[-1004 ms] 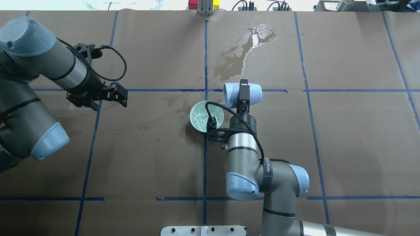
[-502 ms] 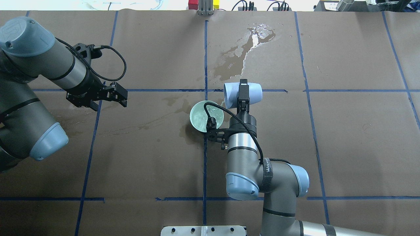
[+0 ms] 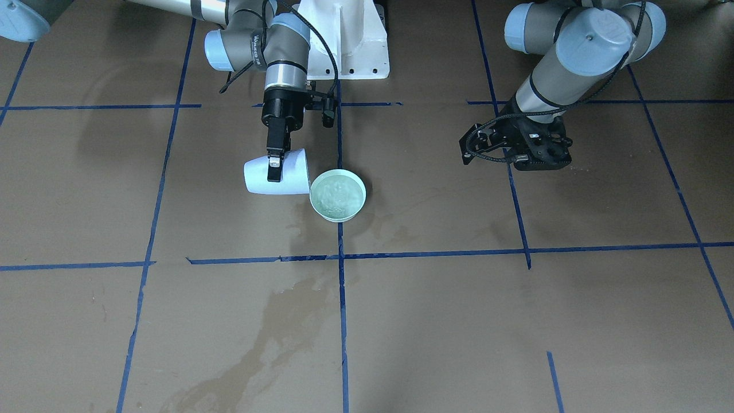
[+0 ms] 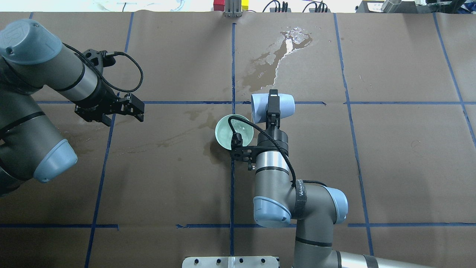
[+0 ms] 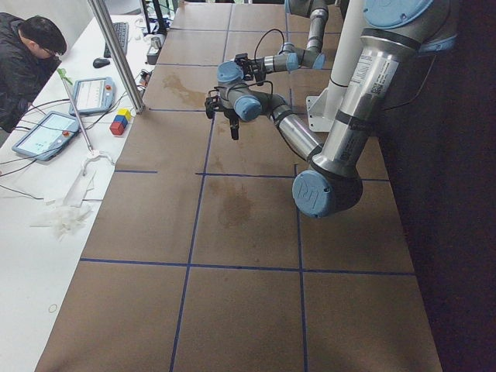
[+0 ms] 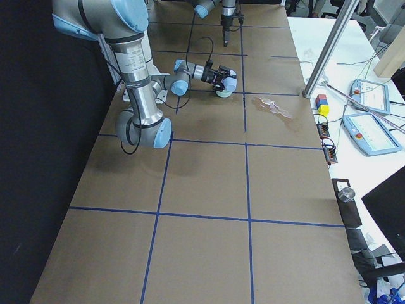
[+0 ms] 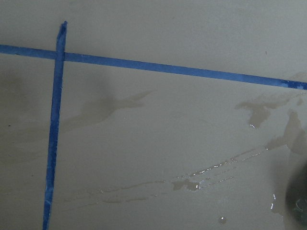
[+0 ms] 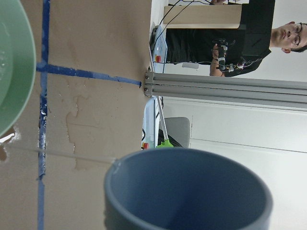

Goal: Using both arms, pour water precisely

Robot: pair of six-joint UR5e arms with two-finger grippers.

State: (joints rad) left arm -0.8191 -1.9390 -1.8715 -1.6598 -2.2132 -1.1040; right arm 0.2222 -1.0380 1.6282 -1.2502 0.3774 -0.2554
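The water point(image 3: 337, 194) lies in a pale green bowl point(image 3: 319, 211) at the middle of the table, on the centre tape line. It is clear and colourless, with a rippled, glinting surface that fills most of the bowl. In the right wrist view a thin pale thread runs from the lip of the cup point(image 8: 187, 191) toward the bowl. The cup is pale blue and tipped on its side, with its mouth just beside the bowl's right rim. The right gripper point(image 4: 273, 102) is clamped across the cup's body, one finger lying over its top. The left gripper point(image 4: 130, 108) hangs above the left part of the table, well apart from the bowl, and carries nothing. Its jaws are wide open. The table point(image 4: 401, 156) is covered in brown paper divided into squares by blue tape lines point(image 4: 401, 103). A dark wet stain point(image 4: 260, 70) with a bright puddle at its far end spreads on the far side of the cup. Fainter streaks point(image 7: 206, 175) run left from the bowl. A white pedestal point(image 3: 350, 40) stands at the near edge, behind the arms. Beyond the far edge runs a white bench with tablets point(image 6: 366, 95), coloured blocks point(image 5: 120, 122) and an aluminium post point(image 5: 116, 54). A person in dark clothing point(image 5: 19, 70) sits at it.
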